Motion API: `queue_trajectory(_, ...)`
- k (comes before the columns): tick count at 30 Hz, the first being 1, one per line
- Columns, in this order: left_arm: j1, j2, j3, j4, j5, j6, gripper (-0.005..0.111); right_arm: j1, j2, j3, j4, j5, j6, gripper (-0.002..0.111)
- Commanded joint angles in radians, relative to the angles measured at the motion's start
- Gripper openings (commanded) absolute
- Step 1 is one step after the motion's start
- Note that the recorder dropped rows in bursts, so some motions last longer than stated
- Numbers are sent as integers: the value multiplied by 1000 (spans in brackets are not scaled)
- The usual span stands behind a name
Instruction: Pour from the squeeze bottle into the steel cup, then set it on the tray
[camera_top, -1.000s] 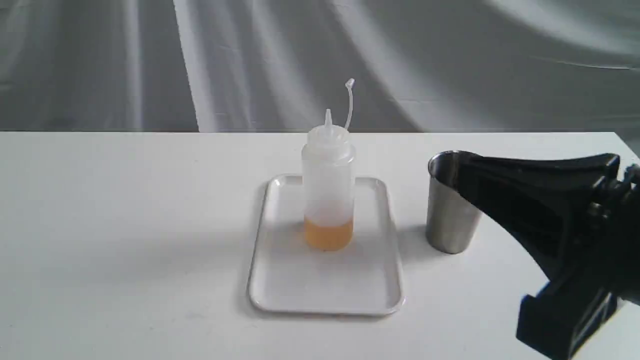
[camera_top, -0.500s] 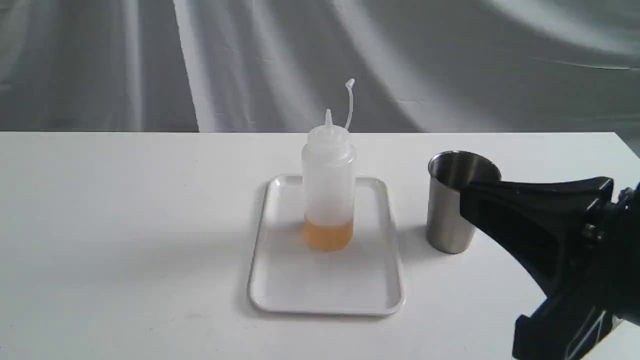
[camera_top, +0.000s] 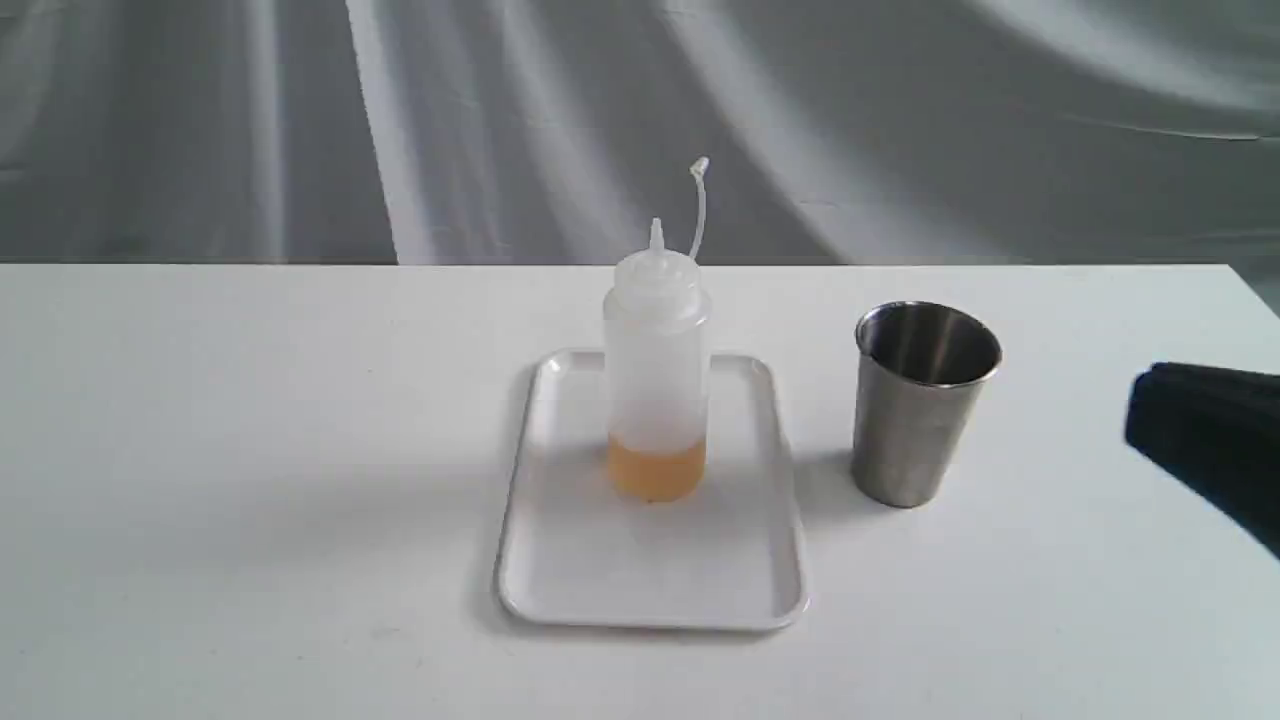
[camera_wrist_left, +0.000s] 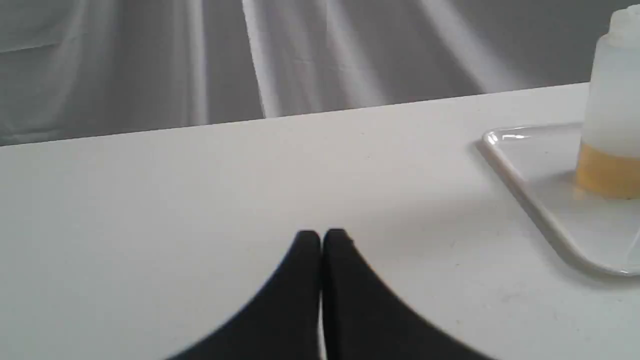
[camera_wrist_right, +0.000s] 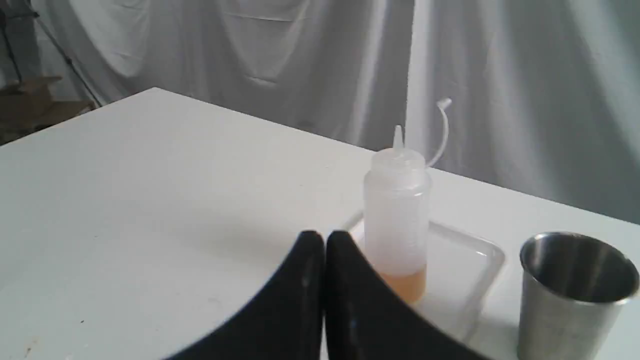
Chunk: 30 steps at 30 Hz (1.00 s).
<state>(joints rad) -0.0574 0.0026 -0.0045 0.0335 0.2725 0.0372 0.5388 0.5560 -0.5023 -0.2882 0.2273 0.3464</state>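
Since the squeeze bottle (camera_top: 657, 360) stands on the tray (camera_top: 650, 585), with left gripper (camera_wrist_left: 321, 240) and right gripper (camera_wrist_right: 325, 241) both pressed together empty, the task seems done.

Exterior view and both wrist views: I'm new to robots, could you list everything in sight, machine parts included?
Plain white table: one, white; fills the foreground.
Draped cloth backdrop: one, grey; behind the table.
Flat rectangular plastic tray: one, white; mid-table.
Translucent plastic squeeze bottle: one, whitish with amber liquid; upright on the tray.
Brushed stainless steel cup: one, silver; upright on the table, right of the tray, apart.
Left gripper: one, black, shut; above bare table.
Right gripper: one, black, shut; away from the cup.
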Motion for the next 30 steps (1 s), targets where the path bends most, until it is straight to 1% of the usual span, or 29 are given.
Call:
queue_trajectory(1, -6, -3, 4, -1, -7, -5, 0, -74, -54, 74, 91, -36, 5, 0)
queue_trajectory(6, -6, -3, 4, -1, -7, -2, 0, -192, -88, 226, 116, -256, 5, 0)
queue_trajectory(9, -6, -3, 4, -1, -7, -2, 0, -236, -104, 293, 97, -311, 5, 0)
queue_trajectory(14, -6, -3, 4, -1, -7, -2, 0, -287, -191, 384, -7, -311, 5, 0)
queue_trajectory(18, -6, -3, 4, -1, -7, -5, 0, -313, -302, 442, -131, -227, 5, 0)
queue_trajectory(21, -6, -3, 4, -1, -7, -5, 0, -343, -382, 484, -213, -196, 3, 0)
queue_trajectory(24, -6, -3, 4, -1, -7, -5, 0, -381, -450, 502, -233, -200, 3, 0)
queue_trajectory(26, -6, -3, 4, -1, -7, -5, 0, -401, -481, 502, -238, -153, -1, 0)
queue_trajectory(30, -6, -3, 4, -1, -7, -1, 0, -443, -537, 502, -297, -146, -3, 0)
